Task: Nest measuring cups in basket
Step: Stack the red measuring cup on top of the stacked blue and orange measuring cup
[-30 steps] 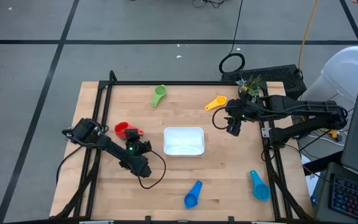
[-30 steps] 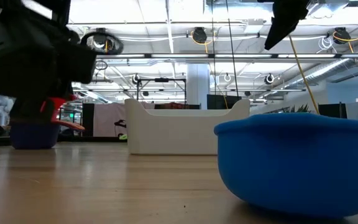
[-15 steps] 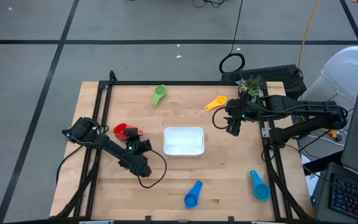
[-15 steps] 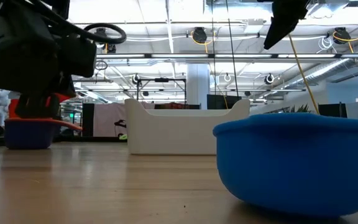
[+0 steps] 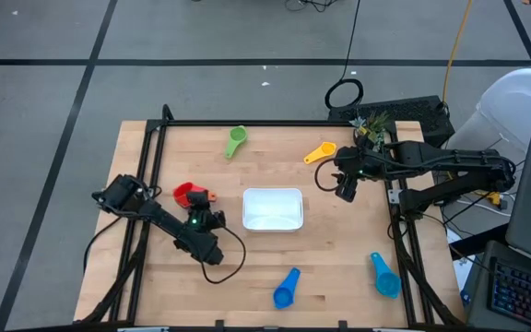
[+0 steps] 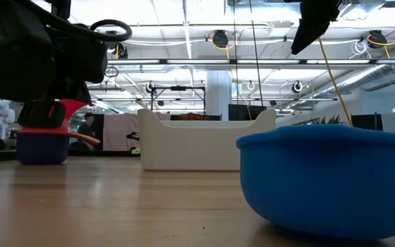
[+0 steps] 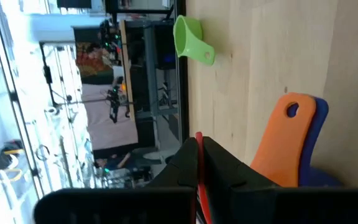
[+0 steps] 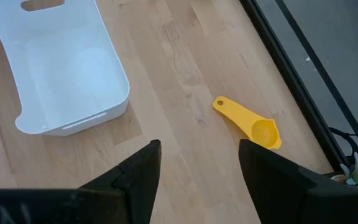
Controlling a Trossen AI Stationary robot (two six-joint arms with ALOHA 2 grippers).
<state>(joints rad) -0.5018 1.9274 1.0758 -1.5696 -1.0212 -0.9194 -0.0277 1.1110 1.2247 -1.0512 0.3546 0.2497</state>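
The orange cup [image 5: 188, 194] sits left of centre in the high view, just left of the white basket [image 5: 272, 208], and the left wrist view shows its handle lying over a dark blue one [image 7: 316, 134], so the two look already stacked. The left gripper [image 5: 203, 216] is at this cup with its fingers closed on its thin rim or wall, which shows as a red sliver between the fingers in the wrist view. In the low view the cup [image 6: 46, 113] appears at the far left, on the dark blue cup [image 6: 42, 146] below.

To do this step well, I judge the gripper should let go of the cup here, where it is nested on the dark blue one, before any carry to the basket. A pinch on a thin wall can let the cup swing, so letting go first seems wise.

The green cup [image 5: 236, 140] lies at upper centre, the yellow cup [image 5: 320, 152] right of it, and two blue cups [image 5: 287, 288] [image 5: 383, 275] along the lower edge. The right gripper [image 5: 345, 192] hangs open right of the basket, holding nothing.
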